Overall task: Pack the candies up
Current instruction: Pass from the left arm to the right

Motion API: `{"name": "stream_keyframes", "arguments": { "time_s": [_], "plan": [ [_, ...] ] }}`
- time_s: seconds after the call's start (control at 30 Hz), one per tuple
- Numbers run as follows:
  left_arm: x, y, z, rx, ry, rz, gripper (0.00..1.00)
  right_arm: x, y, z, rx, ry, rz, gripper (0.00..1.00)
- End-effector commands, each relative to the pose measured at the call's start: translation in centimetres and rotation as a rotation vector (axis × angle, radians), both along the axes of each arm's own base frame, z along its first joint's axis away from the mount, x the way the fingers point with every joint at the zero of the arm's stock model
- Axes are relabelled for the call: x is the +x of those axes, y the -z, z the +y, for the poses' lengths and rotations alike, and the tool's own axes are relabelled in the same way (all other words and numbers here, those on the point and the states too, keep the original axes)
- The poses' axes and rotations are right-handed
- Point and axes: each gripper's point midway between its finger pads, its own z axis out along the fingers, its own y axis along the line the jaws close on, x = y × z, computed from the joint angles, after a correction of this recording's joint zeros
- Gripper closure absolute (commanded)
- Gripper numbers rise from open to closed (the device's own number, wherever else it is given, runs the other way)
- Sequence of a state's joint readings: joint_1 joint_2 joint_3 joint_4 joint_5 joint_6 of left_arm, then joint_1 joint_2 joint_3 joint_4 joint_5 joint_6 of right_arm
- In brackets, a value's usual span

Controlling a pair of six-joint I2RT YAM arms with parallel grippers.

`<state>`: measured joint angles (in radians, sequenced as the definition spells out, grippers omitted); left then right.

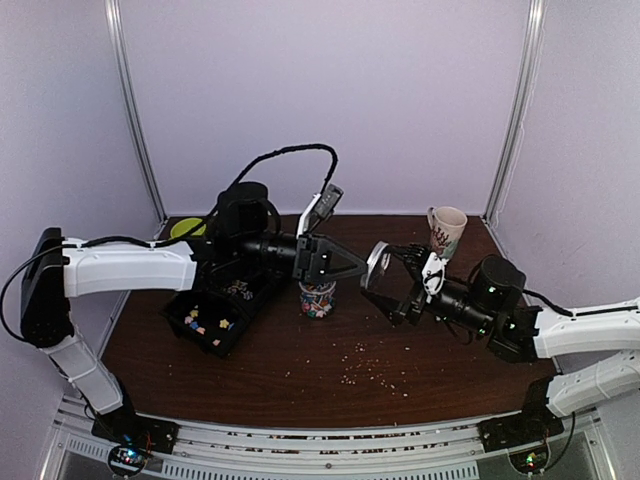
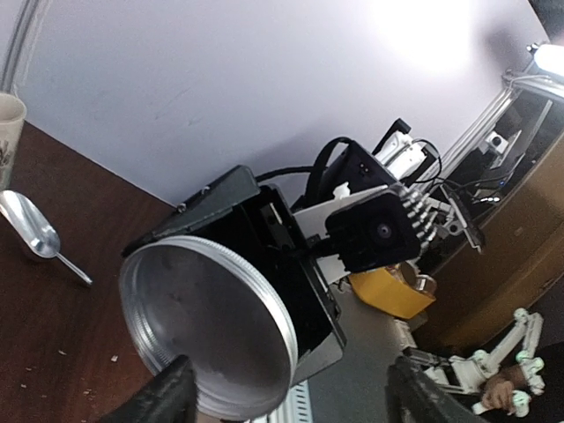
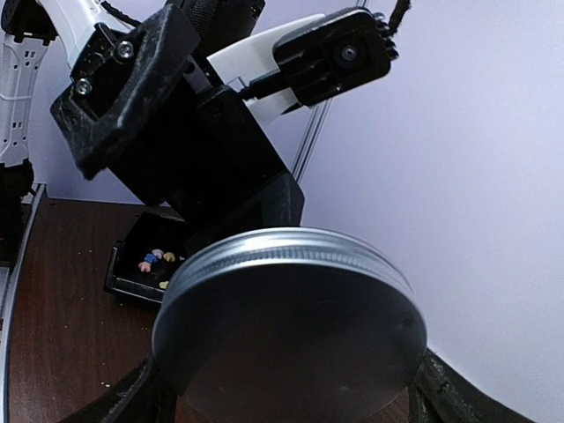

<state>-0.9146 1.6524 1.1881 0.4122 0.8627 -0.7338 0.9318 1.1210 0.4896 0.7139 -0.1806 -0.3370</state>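
A small clear jar (image 1: 317,298) full of multicoloured candies stands mid-table. More candies (image 1: 207,322) lie in a black tray (image 1: 190,305); they also show in the right wrist view (image 3: 157,261). My right gripper (image 1: 388,282) is shut on a round silver lid (image 1: 376,263), held tilted in the air just right of the jar. The lid fills the right wrist view (image 3: 291,326) between the fingers (image 3: 141,397). My left gripper (image 1: 356,268) hovers above the jar, open and empty, its tips facing the lid (image 2: 207,326). Its fingers (image 2: 167,397) stand wide apart.
A patterned mug (image 1: 447,230) stands at the back right, with a silver scoop (image 2: 31,231) lying near it. A green object (image 1: 185,228) sits behind the tray. Pale crumbs (image 1: 370,370) are scattered on the brown table in front of the jar.
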Motion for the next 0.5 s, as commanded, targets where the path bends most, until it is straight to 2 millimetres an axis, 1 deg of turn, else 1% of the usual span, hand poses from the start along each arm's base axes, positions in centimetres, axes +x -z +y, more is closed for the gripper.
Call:
{"name": "stream_keyframes", "arguments": {
  "time_s": [0.0,0.03,0.07,0.17,0.27,0.33,0.4,0.47],
  "plan": [
    [2.7,-1.6,3.5,0.019,-0.188,-0.120,0.09,1.0,-1.1,-1.3,-0.019,0.095,0.017,0.16],
    [3.6,-1.2,4.4,0.043,-0.237,-0.137,0.03,1.2,-1.1,-1.6,-0.029,0.107,0.028,0.16],
    [4.4,-0.8,5.2,0.067,-0.287,-0.151,0.02,1.3,-1.0,-1.7,-0.040,0.117,0.040,0.16],
    [7.0,1.0,7.7,0.147,-0.431,-0.186,0.02,1.7,-0.9,-2.0,-0.073,0.137,0.079,0.16],
    [9.5,3.2,9.9,0.201,-0.543,-0.166,0.02,2.0,-1.1,-2.1,-0.100,0.153,0.112,0.16],
    [10.8,4.5,10.7,0.223,-0.594,-0.134,0.02,1.9,-1.7,-2.2,-0.104,0.152,0.120,0.17],
    [12.1,6.2,11.1,0.259,-0.640,-0.093,0.02,1.9,-2.0,-2.4,-0.108,0.159,0.128,0.17],
    [13.3,7.5,11.5,0.277,-0.677,-0.041,0.02,2.0,-2.3,-2.5,-0.115,0.167,0.138,0.16]
  ]
}}
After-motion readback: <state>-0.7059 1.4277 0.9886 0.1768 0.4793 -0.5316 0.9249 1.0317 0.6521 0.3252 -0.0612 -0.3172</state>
